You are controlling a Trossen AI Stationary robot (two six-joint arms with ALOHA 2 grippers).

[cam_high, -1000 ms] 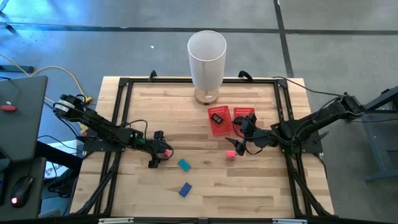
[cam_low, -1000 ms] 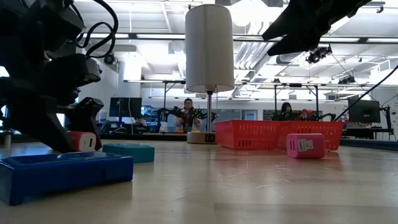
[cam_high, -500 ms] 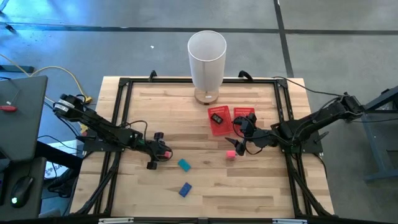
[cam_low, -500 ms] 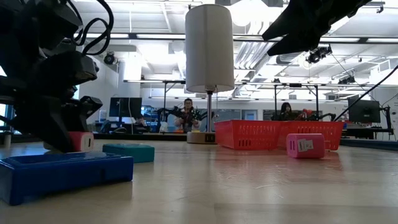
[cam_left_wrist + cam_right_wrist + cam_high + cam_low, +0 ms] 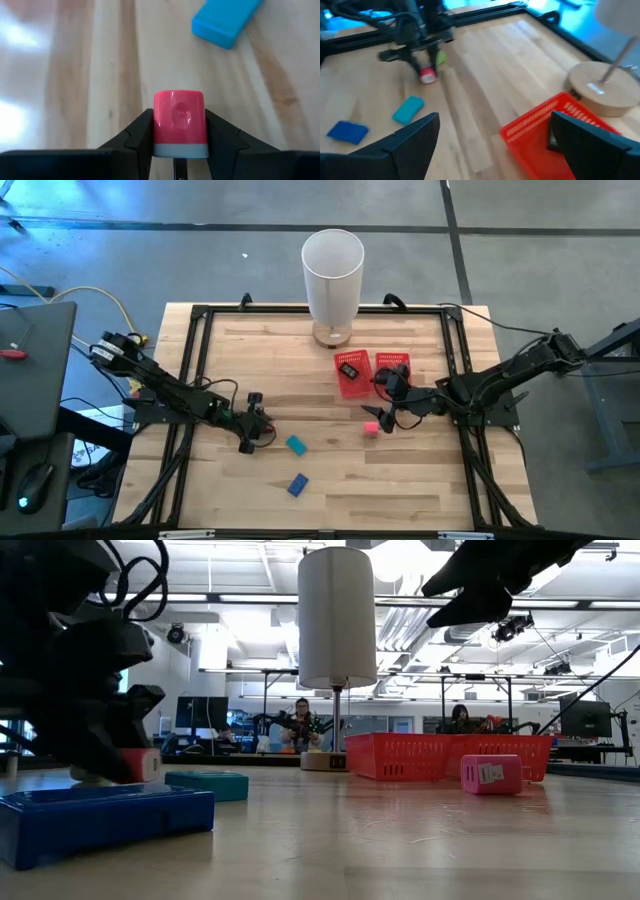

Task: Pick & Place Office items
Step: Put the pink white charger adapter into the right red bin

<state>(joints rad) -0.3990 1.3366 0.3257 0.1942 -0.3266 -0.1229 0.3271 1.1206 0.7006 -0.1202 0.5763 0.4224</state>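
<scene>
My left gripper [image 5: 256, 428] [image 5: 180, 131] is shut on a small red piece with a pale end [image 5: 180, 117] [image 5: 140, 764], at the table's left-middle. My right gripper [image 5: 385, 406] hangs open above the table, between the red mesh tray [image 5: 384, 361] [image 5: 540, 131] and a pink piece [image 5: 371, 427] [image 5: 492, 774] lying flat on the wood. A teal piece [image 5: 296, 445] [image 5: 225, 20] [image 5: 408, 110] and a blue piece [image 5: 298, 485] [image 5: 100, 820] [image 5: 347, 131] also lie flat on the table. A black piece [image 5: 349, 368] sits in the tray's left compartment. My left gripper pinches the red piece between its two fingers [image 5: 137, 137], one on each of its side faces [image 5: 159, 125]. The pale end points back toward the palm. The fingers come from the table's left, slanting down. Whether the piece is off the wood, I cannot tell.
A tall white cylinder on a thin stem and round wooden base [image 5: 332, 275] [image 5: 337, 615] [image 5: 600, 95] stands at the far edge, just beyond the tray. A black frame [image 5: 200, 320] runs round the tabletop. Bare wood lies along the near edge, right of the blue piece.
My left gripper has closed on the red piece and has turned a little, carrying the piece slightly sideways in the low view. My right gripper has stayed still.
</scene>
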